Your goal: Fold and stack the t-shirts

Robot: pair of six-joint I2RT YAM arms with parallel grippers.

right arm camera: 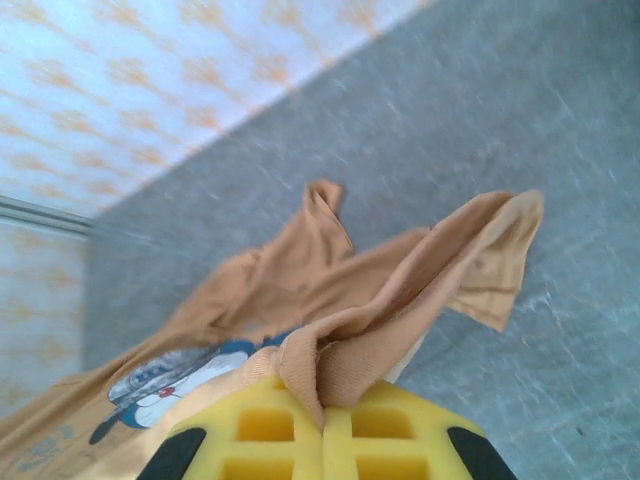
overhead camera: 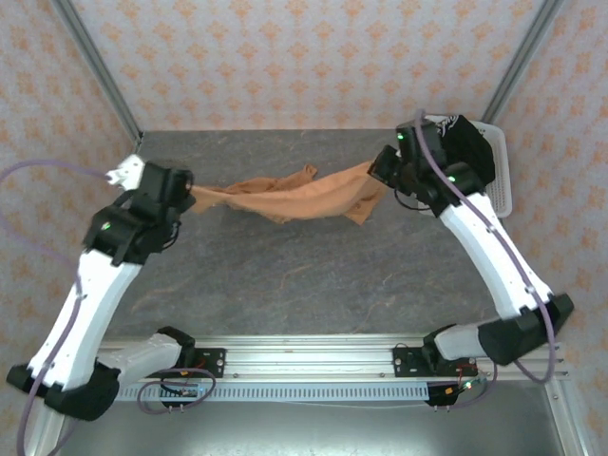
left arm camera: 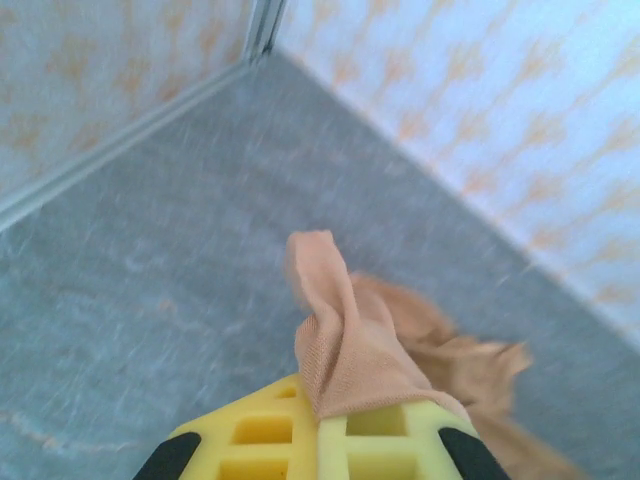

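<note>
a: where do we stand, starting at the hands?

b: our left gripper [left arm camera: 318,432] is clamped tight on a bunched edge of the orange t-shirt [left arm camera: 352,345]. the cloth rises out of the seam between the yellow pads [left arm camera: 290,398]. our right gripper [right arm camera: 323,425] is pinched together on another edge the same way, with the cartoon print [right arm camera: 165,388] showing just beyond it.

a: and the shirt itself?

b: it hangs as a sagging band between both hands, to the left of the white basket [overhead camera: 501,176]. one end is just beside the basket and the other is well away from it. we cannot tell whether the low middle brushes the table [overhead camera: 304,285].

a: so which step is this, as we judge it?

b: spreading the shirt flat before the first fold. we think we should draw the left hand further from the basket until the sag goes. then we hold both hands at one height and lower the shirt onto the table left of the basket. neither pinch should loosen early. the cloth looks twisted, so one side may roll under.

a: and the surroundings?

b: a dark grey, stone-patterned tabletop. there are pale walls [overhead camera: 304,57] with an orange motif behind the basket and at both sides, and metal posts [overhead camera: 521,59] in the corners.
</note>
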